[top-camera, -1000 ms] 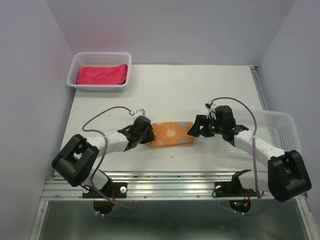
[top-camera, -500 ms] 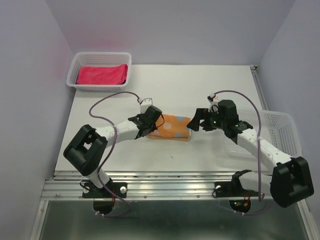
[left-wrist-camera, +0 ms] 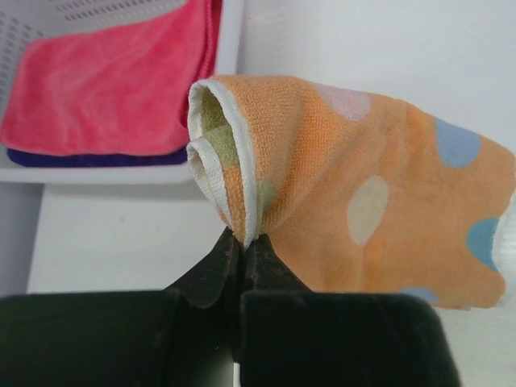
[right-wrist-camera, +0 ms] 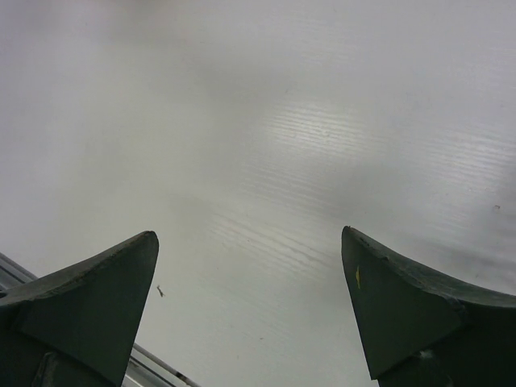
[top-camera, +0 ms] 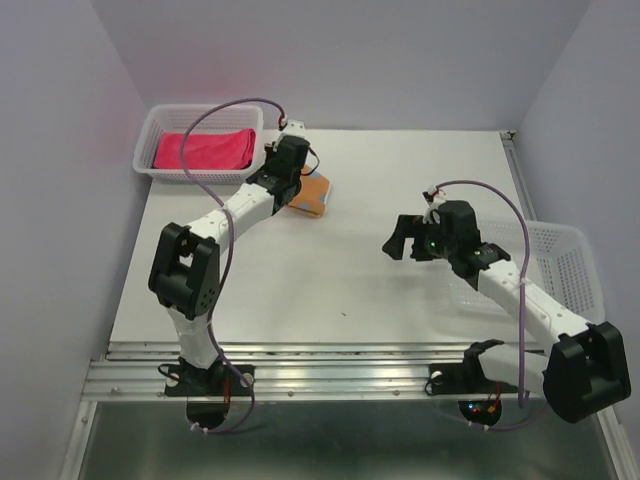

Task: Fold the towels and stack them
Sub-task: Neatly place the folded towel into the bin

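**Left gripper** point(left-wrist-camera: 242, 246): jaws pressed together on the folded edge of the orange dotted towel point(left-wrist-camera: 363, 185), with all the layers pinched at one spot. The arm reaches toward the far left corner of the table point(top-camera: 400, 180).

**Orange dotted towel:** folded, held out from the pinch just beside the near right corner of the white mesh basket point(top-camera: 150, 128). From the overhead view we cannot quite tell whether its free end brushes the table.

**Pink-red towel** point(left-wrist-camera: 105, 89): lies folded in that basket, on top of a deep purple towel point(left-wrist-camera: 89, 158) of which only an edge shows.

**Right gripper** point(right-wrist-camera: 250, 298): jaws spread wide with nothing between them, above bare table and well apart from every towel.

**Second mesh basket** point(top-camera: 565, 250): at the right edge of the table, contents not visible.

**Hazards, as we judge them:**
- The grip holds a single point, so the loose layers may fan open in transit and undo the fold.
- The drooping end may catch on the basket rim as it crosses, dragging the towel askew or nudging the basket.
- A release from too high may leave the towel crooked on the pink-red one.
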